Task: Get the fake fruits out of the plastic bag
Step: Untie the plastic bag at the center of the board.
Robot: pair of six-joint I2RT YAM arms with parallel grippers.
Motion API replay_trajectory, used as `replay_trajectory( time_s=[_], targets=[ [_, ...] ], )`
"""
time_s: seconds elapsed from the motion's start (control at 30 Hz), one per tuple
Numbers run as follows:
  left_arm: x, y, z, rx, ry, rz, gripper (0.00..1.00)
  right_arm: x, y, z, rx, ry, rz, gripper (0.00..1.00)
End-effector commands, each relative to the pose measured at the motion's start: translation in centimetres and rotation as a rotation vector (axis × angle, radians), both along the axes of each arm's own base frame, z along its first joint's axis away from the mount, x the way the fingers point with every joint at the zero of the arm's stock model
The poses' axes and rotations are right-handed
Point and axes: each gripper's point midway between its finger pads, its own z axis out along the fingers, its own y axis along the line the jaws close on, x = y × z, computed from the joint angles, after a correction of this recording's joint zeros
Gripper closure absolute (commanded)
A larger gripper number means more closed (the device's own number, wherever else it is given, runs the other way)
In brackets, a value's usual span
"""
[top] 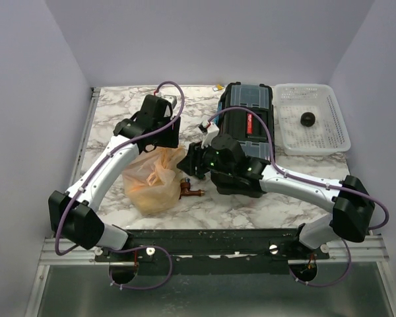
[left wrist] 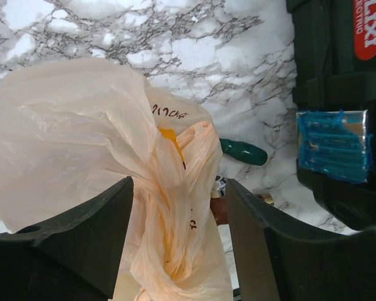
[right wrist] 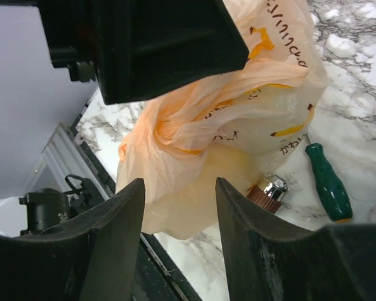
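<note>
The peach-orange plastic bag (top: 152, 179) lies on the marble table, its neck twisted shut. My left gripper (top: 166, 142) is above it. In the left wrist view its jaws (left wrist: 178, 244) stand open around the twisted neck (left wrist: 169, 213). A yellow fruit (left wrist: 168, 138) shows through the film; the other fruits inside are hidden. My right gripper (top: 190, 162) is open and empty just right of the bag. In the right wrist view (right wrist: 178, 232) the bag (right wrist: 219, 138) lies beyond its fingertips. A dark ball (top: 308, 119) sits in the white basket.
The black toolbox (top: 245, 129) stands under the right arm. The white perforated basket (top: 330, 135) is at the back right. A brown metal tap (top: 191, 192) and a green-handled screwdriver (right wrist: 329, 185) lie beside the bag. The near table edge rail (top: 211, 234) is close.
</note>
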Motion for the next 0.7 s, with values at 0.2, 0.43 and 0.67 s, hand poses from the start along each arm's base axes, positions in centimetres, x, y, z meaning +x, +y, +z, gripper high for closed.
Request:
replay_trajectory(
  time_s=[0.2, 0.43, 0.67],
  targets=[
    [0.0, 0.0, -4.1, 0.129, 0.078, 0.010, 0.51, 0.1, -0.8, 1.7, -0.021, -0.048, -0.012, 0.47],
    [0.1, 0.1, -3.8, 0.134, 0.051, -0.003, 0.70, -1.1, 0.8, 1.5, -0.029, -0.079, 0.083, 0.47],
    [-0.1, 0.3, -3.2, 0.137, 0.029, -0.019, 1.00, -2.9, 4.1, 1.5, -0.028, -0.194, 0.085, 0.47]
  ],
)
